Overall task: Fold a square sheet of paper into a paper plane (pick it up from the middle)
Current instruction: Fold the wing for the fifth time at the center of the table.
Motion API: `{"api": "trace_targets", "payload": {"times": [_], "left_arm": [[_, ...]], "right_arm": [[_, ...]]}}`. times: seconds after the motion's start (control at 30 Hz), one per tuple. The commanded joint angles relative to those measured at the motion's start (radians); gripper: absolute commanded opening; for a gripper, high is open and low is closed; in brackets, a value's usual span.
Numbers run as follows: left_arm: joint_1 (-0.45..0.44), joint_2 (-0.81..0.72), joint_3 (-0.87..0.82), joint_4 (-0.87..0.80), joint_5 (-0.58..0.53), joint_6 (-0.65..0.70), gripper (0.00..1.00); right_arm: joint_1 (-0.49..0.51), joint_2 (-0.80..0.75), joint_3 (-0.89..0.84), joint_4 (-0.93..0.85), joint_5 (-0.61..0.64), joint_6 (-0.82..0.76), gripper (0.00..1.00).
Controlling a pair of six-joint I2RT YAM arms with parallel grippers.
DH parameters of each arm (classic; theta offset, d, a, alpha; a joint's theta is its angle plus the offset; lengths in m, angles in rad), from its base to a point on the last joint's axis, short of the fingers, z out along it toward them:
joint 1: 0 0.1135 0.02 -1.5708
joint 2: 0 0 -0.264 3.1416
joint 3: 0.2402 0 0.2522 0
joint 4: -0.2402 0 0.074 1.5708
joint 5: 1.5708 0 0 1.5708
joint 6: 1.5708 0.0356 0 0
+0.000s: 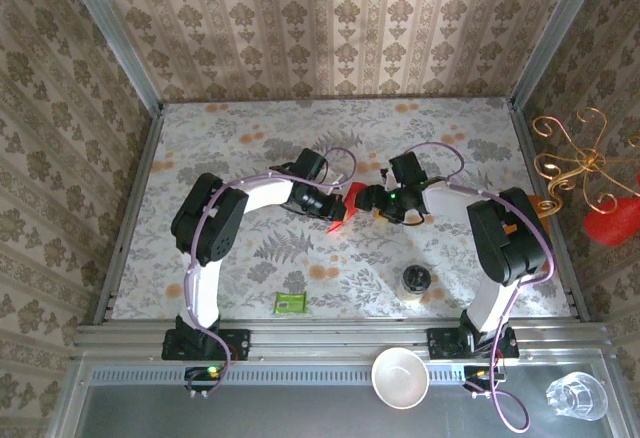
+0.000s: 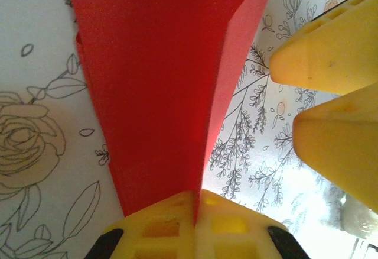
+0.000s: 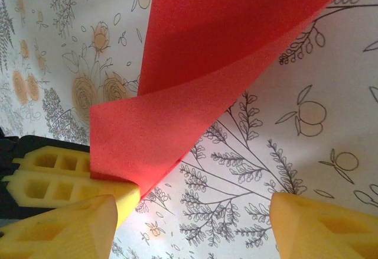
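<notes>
Top external view had the red paper (image 1: pixel 343 208) beyond and left of the jar (image 1: pixel 416 282), creased lengthwise but judged only part-folded: left gripper (image 2: pixel 195 206) clamped on its folded edge, right gripper (image 3: pixel 195 204) spread wide beside it, gripping nothing, further folds left.

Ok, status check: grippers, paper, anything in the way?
Left gripper shut on the folded red paper. Right gripper open beside it, holding nothing. Small jar and green packet sit nearer the bases, well apart.

Red square sheet of paper (image 2: pixel 159 93), folded (layers doubled), lifted mid-table
</notes>
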Motion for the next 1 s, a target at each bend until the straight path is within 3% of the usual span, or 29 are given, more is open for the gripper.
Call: {"api": "trace_targets", "payload": {"times": [0.0,0.97], "left_arm": [[0.021,0.025,0.011,-0.002,0.07,-0.068,0.0],[0.065,0.003,-0.216,0.392,0.178,-0.298,0.0]], "right_arm": [[0.008,0.03,0.04,0.009,0.015,-0.027,0.7],[0.018,0.128,0.111,-0.004,-0.004,-0.059,0.65]]}}
